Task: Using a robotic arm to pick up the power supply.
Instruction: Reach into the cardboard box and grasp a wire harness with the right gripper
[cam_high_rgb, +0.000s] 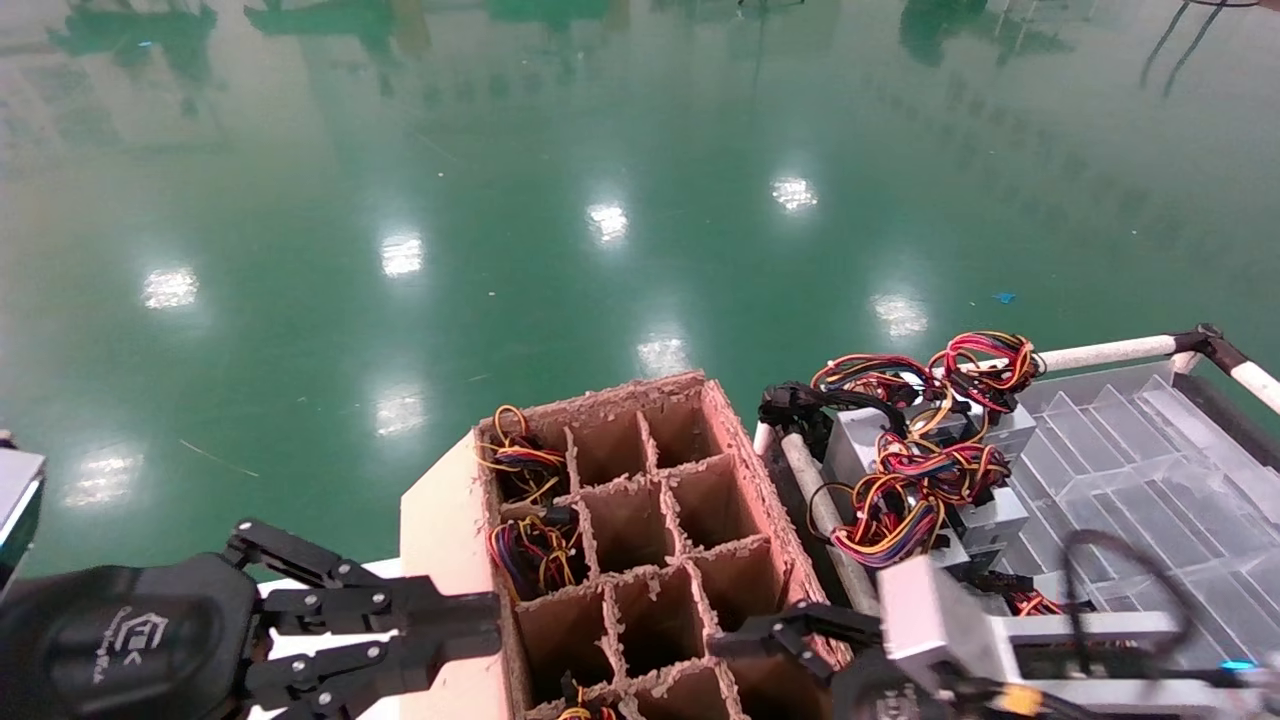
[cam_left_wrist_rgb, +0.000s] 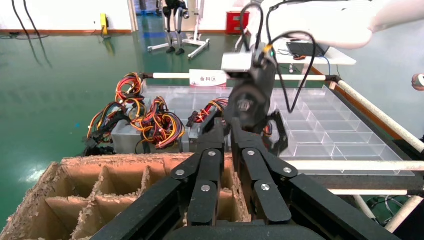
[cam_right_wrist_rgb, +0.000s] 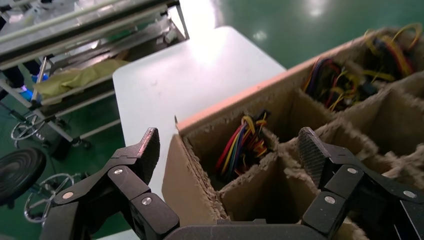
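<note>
Several silver-grey power supplies (cam_high_rgb: 856, 447) lie in a row on the clear-plastic rack at the right, their red, yellow and black wire bundles (cam_high_rgb: 915, 478) heaped on top. The left wrist view shows them too, a power supply (cam_left_wrist_rgb: 124, 138) under tangled wires (cam_left_wrist_rgb: 152, 121). My right gripper (cam_high_rgb: 762, 638) hangs open over the near right corner of the brown cardboard divider box (cam_high_rgb: 640, 520), nothing between its fingers. From the right wrist, the right gripper (cam_right_wrist_rgb: 230, 146) straddles a cell holding coloured wires (cam_right_wrist_rgb: 243, 145). My left gripper (cam_high_rgb: 478, 622) is shut and empty at the box's left wall.
Wire bundles (cam_high_rgb: 525, 462) fill three of the box's left cells. The box rests on a white table (cam_right_wrist_rgb: 185, 80). The clear tray rack (cam_high_rgb: 1150, 470) has white tube rails (cam_high_rgb: 1105, 352). Green floor lies beyond. In the left wrist view the right arm's wrist (cam_left_wrist_rgb: 249, 102) hangs above the box.
</note>
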